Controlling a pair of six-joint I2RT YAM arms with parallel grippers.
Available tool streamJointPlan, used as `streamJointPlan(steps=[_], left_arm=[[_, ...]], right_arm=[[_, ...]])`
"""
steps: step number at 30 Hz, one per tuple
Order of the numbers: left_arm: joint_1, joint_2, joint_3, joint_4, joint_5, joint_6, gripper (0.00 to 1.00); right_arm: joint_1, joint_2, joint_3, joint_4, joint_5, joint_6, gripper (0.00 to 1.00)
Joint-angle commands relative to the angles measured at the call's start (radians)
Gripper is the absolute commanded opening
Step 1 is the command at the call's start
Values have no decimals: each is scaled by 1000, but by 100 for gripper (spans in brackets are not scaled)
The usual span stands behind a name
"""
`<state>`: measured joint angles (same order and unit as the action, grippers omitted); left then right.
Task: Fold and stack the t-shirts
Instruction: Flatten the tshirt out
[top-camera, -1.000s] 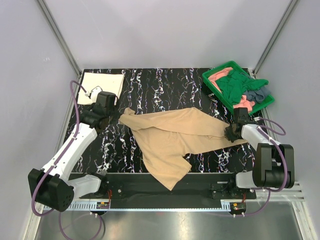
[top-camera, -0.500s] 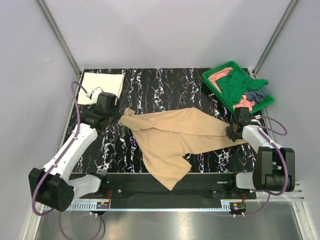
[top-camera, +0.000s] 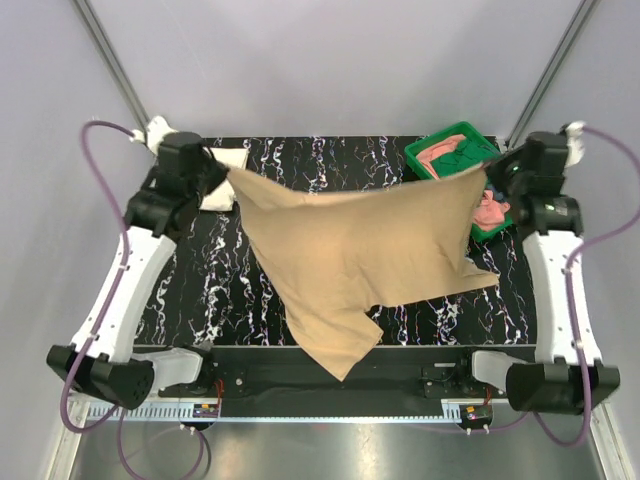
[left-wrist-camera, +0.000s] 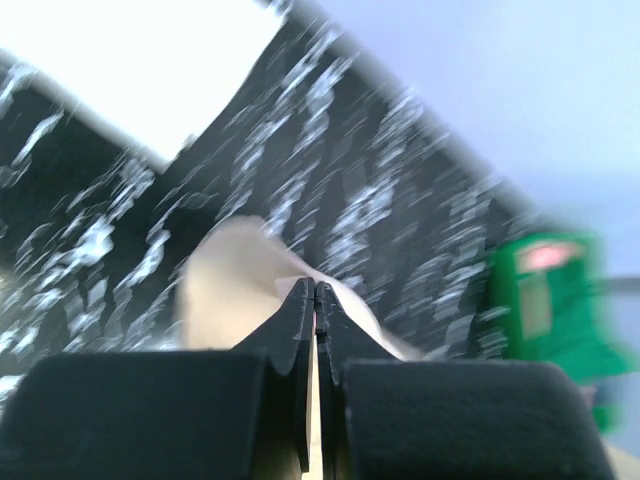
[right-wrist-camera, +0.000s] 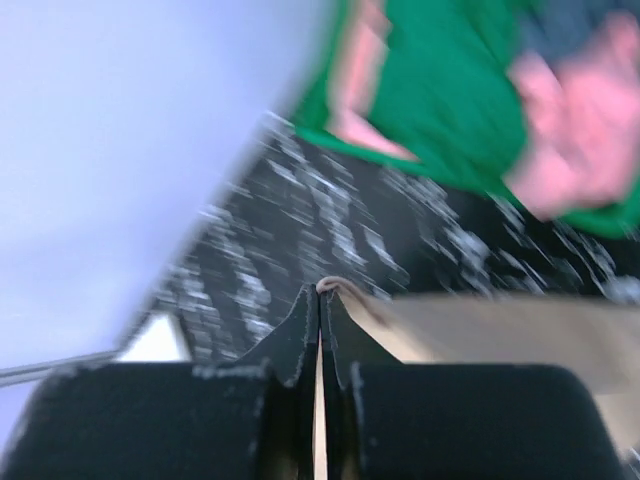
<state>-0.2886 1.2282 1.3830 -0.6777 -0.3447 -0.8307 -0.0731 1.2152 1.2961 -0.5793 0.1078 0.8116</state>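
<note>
The tan t-shirt (top-camera: 360, 250) hangs stretched in the air between both grippers, and its lower part trails down to the table's front edge. My left gripper (top-camera: 222, 172) is shut on its left corner, the cloth (left-wrist-camera: 225, 290) bulging past the closed gripper (left-wrist-camera: 315, 290). At the right, the right gripper (top-camera: 487, 172) is shut on the other corner, with a fold of tan cloth (right-wrist-camera: 480, 325) pinched at the gripper (right-wrist-camera: 320, 292). A folded cream-white shirt (top-camera: 232, 158) lies at the back left, partly hidden by the left arm. Dark green (right-wrist-camera: 440, 80) and salmon-pink (right-wrist-camera: 580, 130) shirts lie in the tray.
The green plastic tray (top-camera: 425, 150) stands at the back right corner, partly hidden behind the raised shirt and the right arm. The black marbled table (top-camera: 330, 155) shows around the shirt. Grey walls and metal corner posts close in the back and sides.
Both arms have risen and swung toward the back, lifting the tan shirt's top edge off the table. The right gripper closed on its corner before the lift.
</note>
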Motion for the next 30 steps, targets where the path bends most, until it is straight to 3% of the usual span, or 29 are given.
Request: streamJointPlan(steps=[1, 5, 12, 17, 24, 30], left_arm=[[16, -39, 198, 49, -13, -48, 0], [17, -123, 303, 56, 45, -56, 0], [17, -393, 286, 46, 142, -136, 0], [16, -496, 349, 26, 173, -162, 0], [17, -442, 398, -31, 119, -82, 0], [17, -264, 323, 1, 24, 20, 0]], right_arm=[[-4, -95, 210, -111, -20, -107, 0], [-4, -182, 418, -198, -92, -123, 0], [-4, -388, 538, -333, -180, -95, 0], [-4, -485, 620, -424, -203, -52, 0], [-4, -430, 565, -375, -189, -25, 0], [-4, -270, 382, -142, -281, 6, 0]])
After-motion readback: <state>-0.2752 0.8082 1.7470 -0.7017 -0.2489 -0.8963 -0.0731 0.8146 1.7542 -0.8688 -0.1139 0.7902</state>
